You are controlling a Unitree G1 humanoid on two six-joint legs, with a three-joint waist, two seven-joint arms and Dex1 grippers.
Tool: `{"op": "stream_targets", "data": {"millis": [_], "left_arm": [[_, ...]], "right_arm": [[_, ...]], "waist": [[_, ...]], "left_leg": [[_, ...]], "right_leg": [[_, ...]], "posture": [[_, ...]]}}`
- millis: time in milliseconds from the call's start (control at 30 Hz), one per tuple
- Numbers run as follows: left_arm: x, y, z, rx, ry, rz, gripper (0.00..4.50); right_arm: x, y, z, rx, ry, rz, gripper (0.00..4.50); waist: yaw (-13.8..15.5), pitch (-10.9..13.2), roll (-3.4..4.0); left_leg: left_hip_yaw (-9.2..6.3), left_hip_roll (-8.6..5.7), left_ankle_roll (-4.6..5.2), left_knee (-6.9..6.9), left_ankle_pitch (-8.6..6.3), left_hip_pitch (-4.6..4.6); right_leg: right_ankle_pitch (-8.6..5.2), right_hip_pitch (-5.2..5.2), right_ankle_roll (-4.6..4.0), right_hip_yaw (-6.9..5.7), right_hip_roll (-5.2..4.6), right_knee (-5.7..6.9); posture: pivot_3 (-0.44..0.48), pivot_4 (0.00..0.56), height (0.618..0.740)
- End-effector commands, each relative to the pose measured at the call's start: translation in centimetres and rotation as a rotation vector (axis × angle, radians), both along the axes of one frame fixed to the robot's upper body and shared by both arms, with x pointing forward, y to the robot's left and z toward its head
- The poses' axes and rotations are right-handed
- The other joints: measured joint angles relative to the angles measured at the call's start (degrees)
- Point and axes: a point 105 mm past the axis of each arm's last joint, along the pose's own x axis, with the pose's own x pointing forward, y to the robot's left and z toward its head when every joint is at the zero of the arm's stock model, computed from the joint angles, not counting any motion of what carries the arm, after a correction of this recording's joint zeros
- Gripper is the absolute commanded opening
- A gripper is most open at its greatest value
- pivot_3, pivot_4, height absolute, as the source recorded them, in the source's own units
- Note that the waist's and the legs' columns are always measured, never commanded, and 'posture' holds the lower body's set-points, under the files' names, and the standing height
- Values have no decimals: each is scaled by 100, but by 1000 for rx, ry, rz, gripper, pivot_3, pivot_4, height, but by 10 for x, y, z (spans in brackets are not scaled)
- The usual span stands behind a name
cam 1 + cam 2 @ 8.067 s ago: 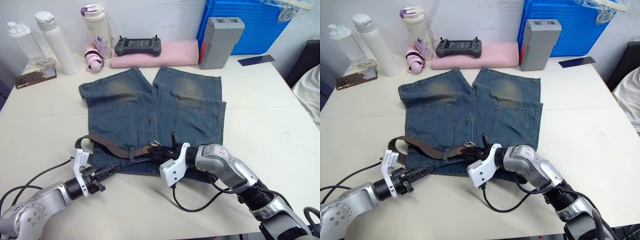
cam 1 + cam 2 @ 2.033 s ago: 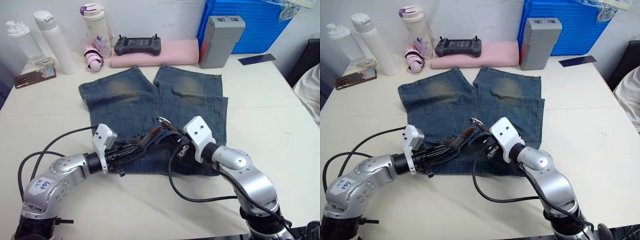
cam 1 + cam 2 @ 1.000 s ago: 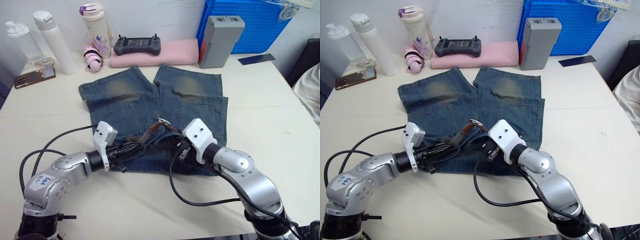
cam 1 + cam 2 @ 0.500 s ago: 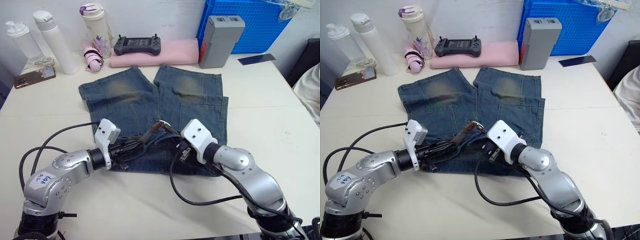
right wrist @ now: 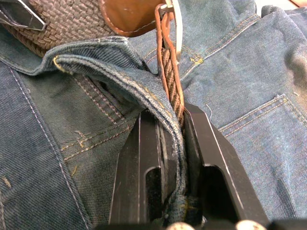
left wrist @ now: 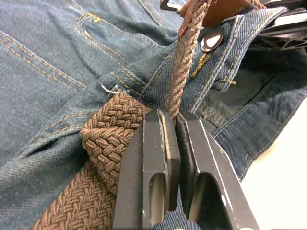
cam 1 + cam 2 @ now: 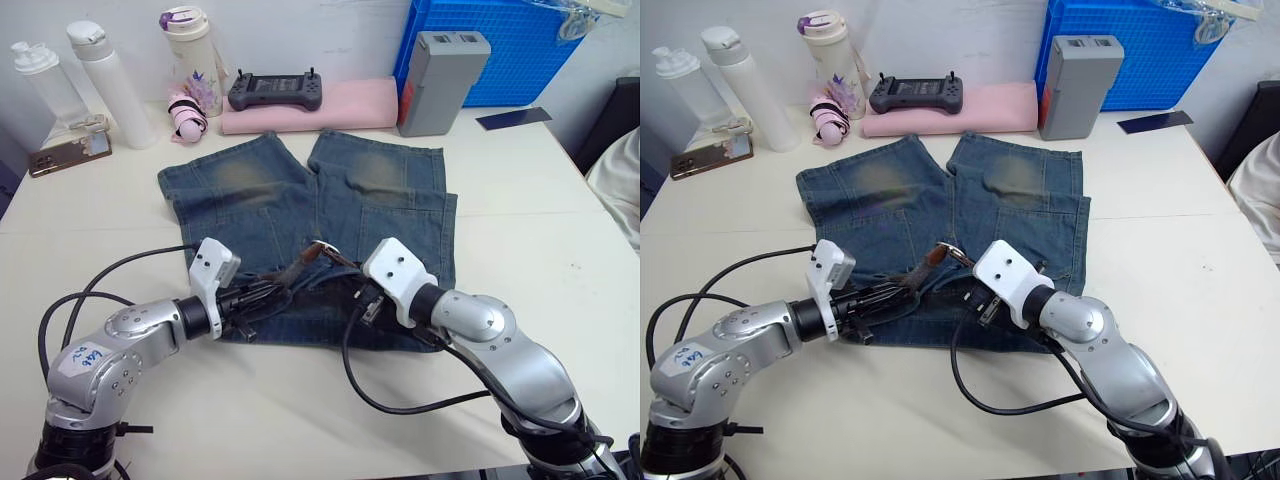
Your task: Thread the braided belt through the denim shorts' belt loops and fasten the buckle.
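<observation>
A: Where are the shorts (image 7: 310, 210)?
B: Flat on the table (image 7: 520, 210), waistband toward the robot, the 2 legs pointing at the pink cloth (image 7: 330, 105) at the back

A: And the belt (image 6: 108, 143)?
B: It lies bunched along the waistband, and a strand of it rises up to the buckle (image 7: 322, 247), which sits lifted above the middle of the waist

A: What is the left gripper (image 6: 173, 117) doing?
B: Its 2 fingers are clamped on that rising strand, just beside the folded braid

A: The right gripper (image 5: 171, 122)?
B: Pinched tight on a fold of denim at the waistband together with the belt strand; the buckle's brown leather tab (image 5: 129, 14) is just beyond its tips

A: How do the 2 grippers stand?
B: Near each other over the waist, left one left of the buckle, right one right of it
</observation>
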Motion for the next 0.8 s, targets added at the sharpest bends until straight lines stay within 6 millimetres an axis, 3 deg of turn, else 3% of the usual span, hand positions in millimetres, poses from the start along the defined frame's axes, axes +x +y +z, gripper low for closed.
{"op": "stream_targets", "data": {"millis": [33,267,633,800], "left_arm": [[1,2,-2,1,8,24,0],[7,4,-5,45,3,55,0],[12,-29,6,39,-49,-2,0],[13,-29,5,34,-38,11,0]], "right_arm": [[-5,1,23,27,-98,17,48],[-7,2,21,3,-93,33,48],[-5,6,12,-64,-49,38,48],[-3,6,12,-72,-52,24,48]], "waist": [[2,0,0],[5,0,0],[31,0,0],[32,0,0]], "left_leg": [[0,0,0,0,0,0],[0,0,0,0,0,0],[-1,-2,0,0,0,-1],[-1,-2,0,0,0,-1]], "right_leg": [[0,0,0,0,0,0],[0,0,0,0,0,0],[0,0,0,-2,-1,1],[0,0,0,-1,-2,1]], "posture": [[0,150,740],[0,150,740],[0,150,740],[0,150,740]]}}
